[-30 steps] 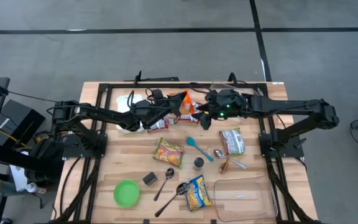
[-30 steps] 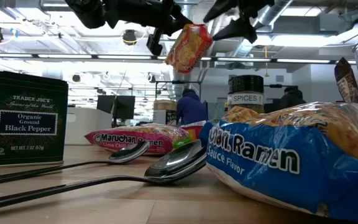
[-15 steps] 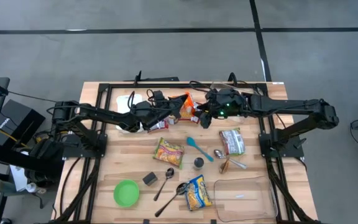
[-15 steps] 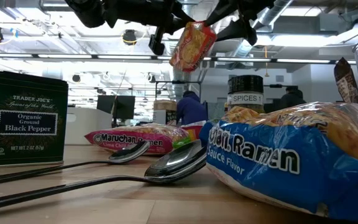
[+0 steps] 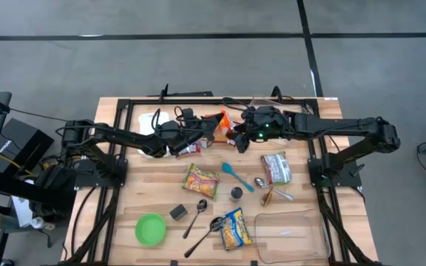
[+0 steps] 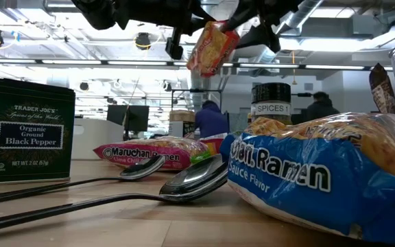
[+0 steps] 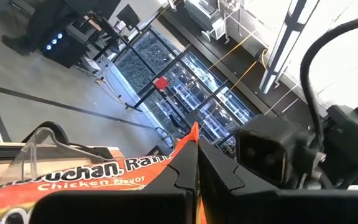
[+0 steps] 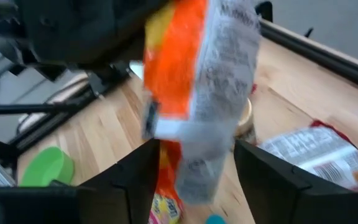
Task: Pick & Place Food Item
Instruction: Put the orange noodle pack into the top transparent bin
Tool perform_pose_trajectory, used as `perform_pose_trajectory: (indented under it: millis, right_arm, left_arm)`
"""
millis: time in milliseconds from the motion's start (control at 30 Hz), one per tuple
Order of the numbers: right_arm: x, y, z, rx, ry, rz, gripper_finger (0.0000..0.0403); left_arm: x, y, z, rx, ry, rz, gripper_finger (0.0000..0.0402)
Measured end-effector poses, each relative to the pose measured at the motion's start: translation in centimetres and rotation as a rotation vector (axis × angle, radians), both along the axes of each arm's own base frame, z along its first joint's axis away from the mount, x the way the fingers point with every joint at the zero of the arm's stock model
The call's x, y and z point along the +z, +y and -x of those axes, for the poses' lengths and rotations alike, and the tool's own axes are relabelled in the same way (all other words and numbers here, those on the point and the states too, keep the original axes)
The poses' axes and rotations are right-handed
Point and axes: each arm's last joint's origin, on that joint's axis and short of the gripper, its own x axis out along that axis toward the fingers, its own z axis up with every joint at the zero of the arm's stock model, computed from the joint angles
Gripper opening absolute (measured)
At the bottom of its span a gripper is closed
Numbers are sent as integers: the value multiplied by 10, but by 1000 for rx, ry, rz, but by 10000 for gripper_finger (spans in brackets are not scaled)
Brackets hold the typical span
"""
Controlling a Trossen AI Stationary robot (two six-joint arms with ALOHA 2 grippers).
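Since the earlier frame the right gripper [image 6: 233, 26] has closed in around the orange ramen packet [image 6: 211, 46], its fingers now straddling the packet's lower end, part open, not clearly pinching it. Left gripper [image 5: 207, 131] is clamped tight on the packet's top edge, holding it in the air above the far middle of the wooden slat bench [image 5: 161, 193]. Packet is crinkly plastic, orange with a grey back; print reads "Maruchan Ramen, Chicken Flavor". Below and nearer than the packet: a dark rectangular tin [image 6: 27, 132] labelled "Trader Joe's Organic Ground Black Pepper", a pink "Maruchan" packet [image 6: 149, 151], two shiny metal spoons [image 6: 184, 180], a blue "Ramen, Sauce Flavor" packet [image 6: 321, 177], a jar [image 6: 271, 103] marked "SPICES".
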Motion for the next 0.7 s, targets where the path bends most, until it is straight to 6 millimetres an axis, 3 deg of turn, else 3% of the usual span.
perform_pose_trajectory:
  millis: [433,700]
  right_arm:
    - [-1,0,0,2,9,1,86]
    - [-1,0,0,4,9,-1,38]
  left_arm:
    - [0,0,0,-4,4,-1,0]
    - [0,0,0,-4,5,-1,0]
